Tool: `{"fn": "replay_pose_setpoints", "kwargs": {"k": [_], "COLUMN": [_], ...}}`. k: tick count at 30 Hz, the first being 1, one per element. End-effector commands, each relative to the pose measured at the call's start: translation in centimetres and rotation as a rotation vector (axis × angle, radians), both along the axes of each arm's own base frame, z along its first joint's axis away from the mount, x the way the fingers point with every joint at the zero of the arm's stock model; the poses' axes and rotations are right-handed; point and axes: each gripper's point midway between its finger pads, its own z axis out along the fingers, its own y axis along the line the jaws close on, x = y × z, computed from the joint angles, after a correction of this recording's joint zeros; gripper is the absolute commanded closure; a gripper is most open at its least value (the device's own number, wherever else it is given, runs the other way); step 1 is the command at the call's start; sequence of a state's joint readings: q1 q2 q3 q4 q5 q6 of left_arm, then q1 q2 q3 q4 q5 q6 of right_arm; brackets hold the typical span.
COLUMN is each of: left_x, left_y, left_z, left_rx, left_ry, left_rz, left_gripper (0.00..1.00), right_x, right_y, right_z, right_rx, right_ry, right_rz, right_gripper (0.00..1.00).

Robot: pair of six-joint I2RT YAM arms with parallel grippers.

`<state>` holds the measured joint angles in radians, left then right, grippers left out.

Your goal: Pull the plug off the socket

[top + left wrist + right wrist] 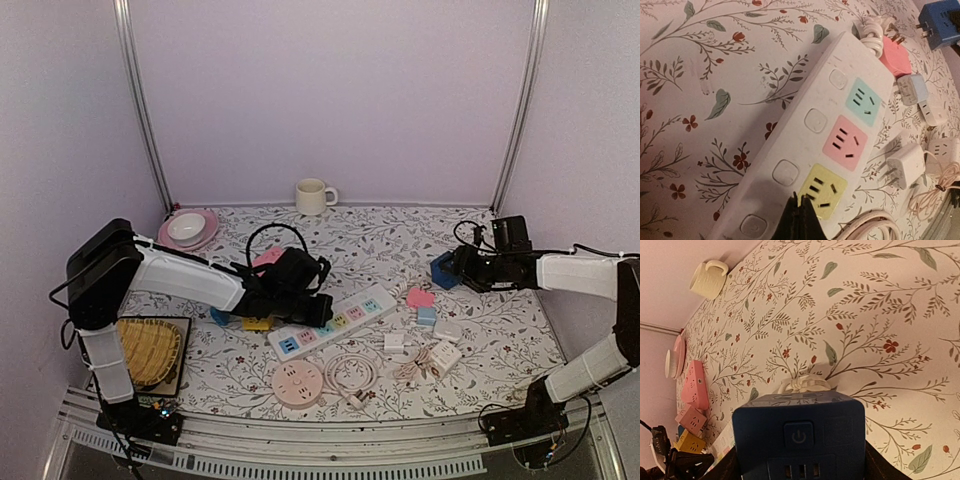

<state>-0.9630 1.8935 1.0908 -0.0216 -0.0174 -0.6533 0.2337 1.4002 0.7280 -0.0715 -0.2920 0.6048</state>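
The socket is a long white power strip [335, 322] with coloured outlets, lying at the table's middle. My left gripper [322, 312] is shut, and its tips [801, 207] rest on the power strip [805, 145] at the edge of the yellow outlet. No plug sits in the outlets that show. The plug, a dark blue cube [443, 270] with a power button, is held apart from the strip at the right, above the cloth. My right gripper [457, 268] is shut on the cube's two sides [800, 435]. The cube's prongs show in the left wrist view [939, 21].
A cream mug [313, 196] stands at the back, and a pink plate with a white bowl [188, 230] at the back left. A woven tray [148, 350] lies near left. A round pink socket [298, 384], coiled white cable [350, 372], white adapters [440, 355] and a pink plug [420, 297] lie around the strip.
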Motion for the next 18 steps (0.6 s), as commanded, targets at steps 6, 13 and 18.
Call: {"fn": "replay_pose_setpoints", "kwargs": {"k": [6, 13, 18], "left_x": [-0.4, -0.5, -0.5], "left_y": [0.7, 1.1, 1.7], "left_z": [3.0, 3.9, 4.4], "left_rx": [-0.009, -0.028, -0.033], "left_ry": [-0.056, -0.074, -0.091], "left_rz": [-0.011, 0.003, 0.017], "left_gripper": [1.0, 1.0, 1.0], "right_x": [-0.5, -0.6, -0.8], "right_y": [-5.3, -6.1, -5.4], "right_z": [-0.2, -1.5, -2.1], "right_rx": [0.198, 0.231, 0.259], "right_ry": [-0.023, 0.007, 0.015], "right_rz": [-0.154, -0.165, -0.128], "right_gripper": [0.38, 0.33, 0.29]}}
